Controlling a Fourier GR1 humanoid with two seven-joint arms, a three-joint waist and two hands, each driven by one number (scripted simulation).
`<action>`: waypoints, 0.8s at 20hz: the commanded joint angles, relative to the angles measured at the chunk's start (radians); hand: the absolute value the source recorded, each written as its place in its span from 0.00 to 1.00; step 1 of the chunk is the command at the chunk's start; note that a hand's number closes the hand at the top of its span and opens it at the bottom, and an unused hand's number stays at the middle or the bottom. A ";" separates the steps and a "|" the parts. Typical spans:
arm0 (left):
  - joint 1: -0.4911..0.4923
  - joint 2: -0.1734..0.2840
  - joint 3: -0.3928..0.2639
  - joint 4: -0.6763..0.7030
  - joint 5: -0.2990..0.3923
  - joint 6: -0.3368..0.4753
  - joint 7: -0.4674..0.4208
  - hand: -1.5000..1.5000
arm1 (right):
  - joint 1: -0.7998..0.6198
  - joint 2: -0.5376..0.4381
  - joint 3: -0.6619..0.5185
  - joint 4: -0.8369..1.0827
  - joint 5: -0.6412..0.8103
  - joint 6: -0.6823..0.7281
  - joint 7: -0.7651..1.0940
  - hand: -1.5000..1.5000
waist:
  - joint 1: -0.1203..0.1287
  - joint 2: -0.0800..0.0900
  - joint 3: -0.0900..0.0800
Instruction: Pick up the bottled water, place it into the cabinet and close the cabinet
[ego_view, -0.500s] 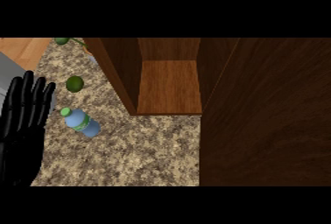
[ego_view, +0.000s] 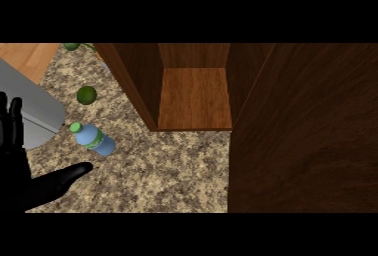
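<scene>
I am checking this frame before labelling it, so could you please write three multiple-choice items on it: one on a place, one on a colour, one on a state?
1. Where does the bottle lie?
A. in the cabinet
B. on the counter, left of the cabinet
C. in the left hand

2. What colour is the bottle's cap?
A. green
B. red
C. white

3. How is the cabinet?
A. shut
B. open, bottle inside
C. open, its visible shelf bare

Key: 1 B, it lies on the speckled counter beyond the left hand. 2 A, the cap is green. 3 C, the wooden shelf shows with nothing on it.
</scene>
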 joint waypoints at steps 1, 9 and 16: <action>0.077 -0.024 -0.014 -0.074 0.032 0.091 0.056 0.00 | 0.148 -0.029 -0.006 -0.139 -0.132 0.074 0.051 0.00 | 0.000 0.000 0.001; 0.183 -0.025 -0.254 -0.195 -0.097 0.263 0.088 0.00 | 0.320 -0.046 -0.083 -0.267 -0.228 0.163 0.060 0.00 | 0.002 0.003 0.001; 0.217 -0.025 -0.322 -0.205 -0.143 0.301 0.096 0.00 | 0.398 -0.033 -0.078 -0.360 -0.221 0.194 0.068 0.00 | 0.000 0.003 0.001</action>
